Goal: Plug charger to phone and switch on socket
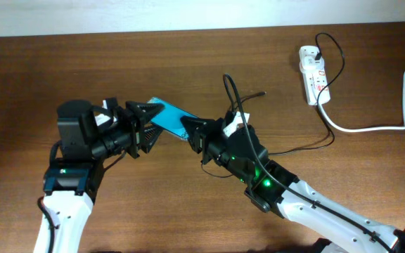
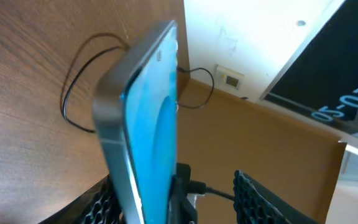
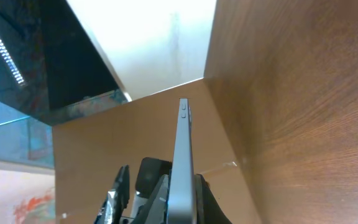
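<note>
The phone (image 1: 167,116), with a cyan-blue screen, is held off the table between my two grippers. My right gripper (image 1: 194,132) is shut on one end of it; in the right wrist view the phone (image 3: 182,155) stands edge-on between its fingers (image 3: 182,202). My left gripper (image 1: 143,128) is open around the other end. In the left wrist view the phone (image 2: 151,124) lies near one finger, with a wide gap to the other (image 2: 179,199). The thin black charger cable (image 1: 229,90) loops from the white socket (image 1: 313,74) to my right gripper. I cannot tell where its tip is.
The socket's thick white cord (image 1: 371,128) runs off the right edge of the wooden table (image 1: 48,63). The black cable lies in loops on the table (image 2: 64,102) to the right of the phone. A wall plate (image 2: 232,79) sits beyond the table's far edge.
</note>
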`<state>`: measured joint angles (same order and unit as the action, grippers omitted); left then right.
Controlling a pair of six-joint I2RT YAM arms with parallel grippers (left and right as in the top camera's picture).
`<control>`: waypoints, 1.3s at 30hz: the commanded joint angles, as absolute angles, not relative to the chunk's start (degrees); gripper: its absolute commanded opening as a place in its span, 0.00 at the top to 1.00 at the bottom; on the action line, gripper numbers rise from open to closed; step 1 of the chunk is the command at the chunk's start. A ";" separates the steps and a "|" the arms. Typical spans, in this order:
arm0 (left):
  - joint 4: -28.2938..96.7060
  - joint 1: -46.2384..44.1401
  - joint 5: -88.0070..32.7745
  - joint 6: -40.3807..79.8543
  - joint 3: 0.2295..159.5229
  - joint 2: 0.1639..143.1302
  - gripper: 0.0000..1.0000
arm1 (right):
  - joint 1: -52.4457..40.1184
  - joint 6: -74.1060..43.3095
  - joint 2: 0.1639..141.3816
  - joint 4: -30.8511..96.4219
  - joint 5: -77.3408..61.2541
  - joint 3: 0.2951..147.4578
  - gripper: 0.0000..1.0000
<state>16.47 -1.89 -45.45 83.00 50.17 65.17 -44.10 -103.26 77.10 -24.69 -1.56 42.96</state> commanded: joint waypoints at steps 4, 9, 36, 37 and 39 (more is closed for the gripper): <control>16.32 -4.47 -44.10 83.11 50.13 65.30 0.52 | -44.66 -104.18 76.55 -26.17 -3.88 44.16 0.96; 16.32 -4.45 -44.14 83.11 50.13 65.30 0.65 | -44.62 -104.16 76.55 -24.88 -3.84 44.16 0.96; 16.32 -4.47 -43.07 83.09 50.13 65.30 0.84 | -44.64 -104.16 76.55 -26.35 -4.49 44.16 0.96; 16.32 -4.47 -43.07 83.09 50.13 65.30 0.86 | -44.64 -104.14 76.55 -26.33 -4.49 44.16 0.96; 16.32 -4.47 -43.07 83.09 50.13 65.30 0.88 | -44.64 -104.14 76.55 -25.43 -4.49 44.16 0.96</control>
